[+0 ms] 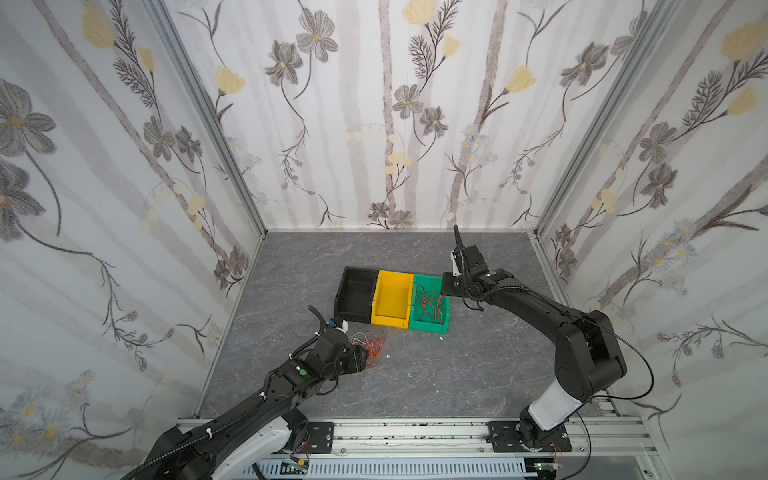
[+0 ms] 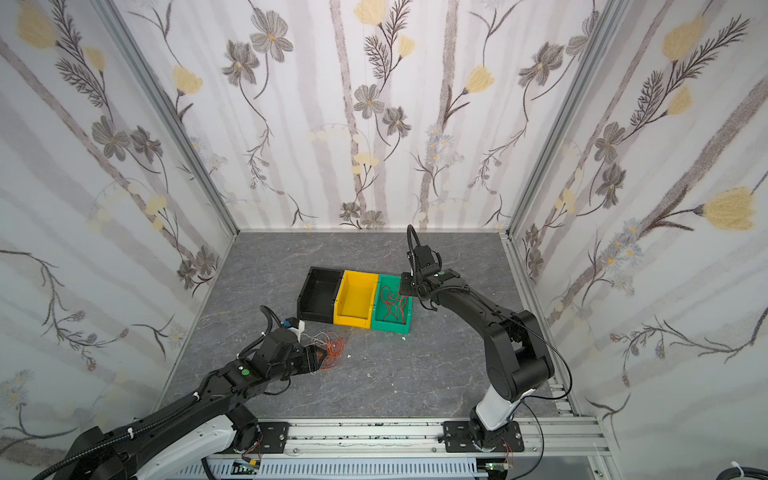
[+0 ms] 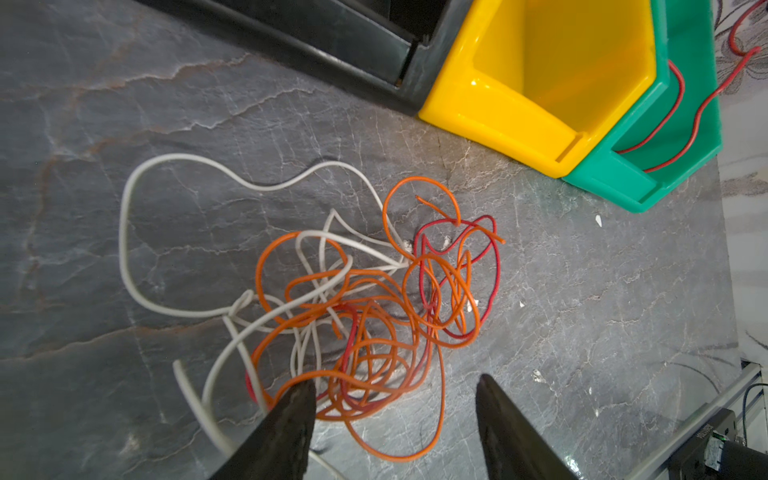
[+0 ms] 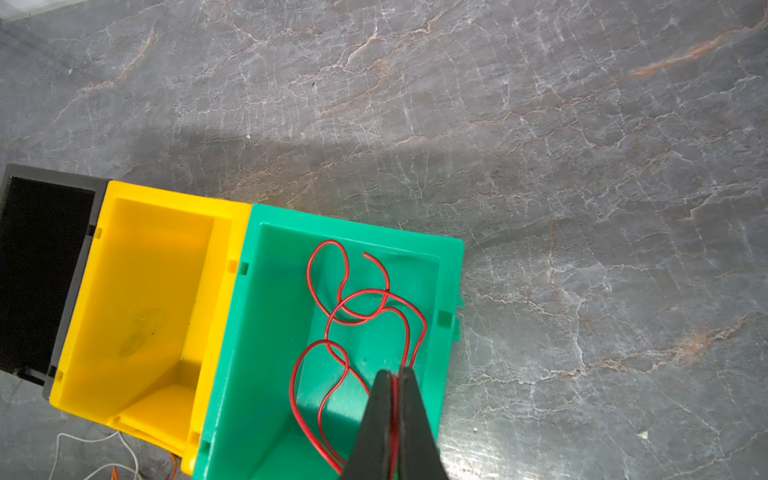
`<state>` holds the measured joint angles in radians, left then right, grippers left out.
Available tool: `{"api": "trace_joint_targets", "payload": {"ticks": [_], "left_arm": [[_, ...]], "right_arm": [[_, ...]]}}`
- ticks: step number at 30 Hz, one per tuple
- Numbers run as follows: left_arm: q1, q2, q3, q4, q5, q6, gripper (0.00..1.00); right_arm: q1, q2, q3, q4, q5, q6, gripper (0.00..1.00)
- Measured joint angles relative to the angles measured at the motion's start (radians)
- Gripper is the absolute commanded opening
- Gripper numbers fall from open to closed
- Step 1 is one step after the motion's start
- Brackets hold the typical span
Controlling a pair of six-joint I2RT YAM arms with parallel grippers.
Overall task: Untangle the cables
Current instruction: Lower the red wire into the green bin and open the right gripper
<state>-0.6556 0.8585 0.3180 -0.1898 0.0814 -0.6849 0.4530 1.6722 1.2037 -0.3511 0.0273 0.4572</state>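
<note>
- Right pincer (image 4: 397, 374) is clamped on a red cable (image 4: 360, 292) above the green bin (image 4: 353, 220). Most of that cable lies coiled in the bin, and its strands run up between the fingers.
- Left pincer (image 3: 395, 381) is open and low at the near edge of the tangle (image 3: 365, 316). One finger sits against an orange loop; nothing is gripped.
- The other cables (image 1: 371, 348) are on the desk (image 1: 457, 374), just in front of the bins. They are orange, white and red, looped through each other. White spreads out to one side; red is buried in the orange.
- Yellow bin (image 4: 166, 199) and black bin (image 1: 353, 291) look empty.
- Step, my read: sorting by colour, with a freed red one going into green.
- Next: right has to let go and lift clear without dragging the strand back out.
- Left should then take a free tip, e.g. the orange end (image 3: 500, 240), not mid-clump. Pull slowly, since those loops will likely cinch.
</note>
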Motion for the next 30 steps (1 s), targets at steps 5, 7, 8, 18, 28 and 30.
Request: {"api": "trace_joint_targets", "payload": {"ticks": [5, 7, 8, 18, 28, 30], "left_arm": [[0.0, -0.001, -0.003, 0.0, 0.0, 0.0, 0.63], [0.0, -0.001, -0.003, 0.0, 0.0, 0.0, 0.63], [0.0, -0.002, -0.003, 0.0, 0.0, 0.0, 0.63], [0.0, -0.016, -0.01, 0.0, -0.002, -0.006, 0.63], [0.0, -0.034, -0.013, -0.002, -0.003, -0.008, 0.63], [0.0, -0.034, -0.013, -0.003, -0.003, -0.008, 0.63]], "right_arm": [[0.021, 0.056, 0.027, 0.002, -0.002, -0.006, 0.0], [0.031, 0.089, 0.042, 0.005, -0.005, -0.005, 0.0], [0.035, 0.103, 0.048, 0.006, -0.009, -0.005, 0.0], [0.084, 0.235, 0.085, 0.011, -0.008, 0.002, 0.0], [0.089, 0.262, 0.102, -0.014, 0.007, 0.013, 0.13], [0.089, 0.232, 0.103, -0.033, 0.007, 0.012, 0.23]]}}
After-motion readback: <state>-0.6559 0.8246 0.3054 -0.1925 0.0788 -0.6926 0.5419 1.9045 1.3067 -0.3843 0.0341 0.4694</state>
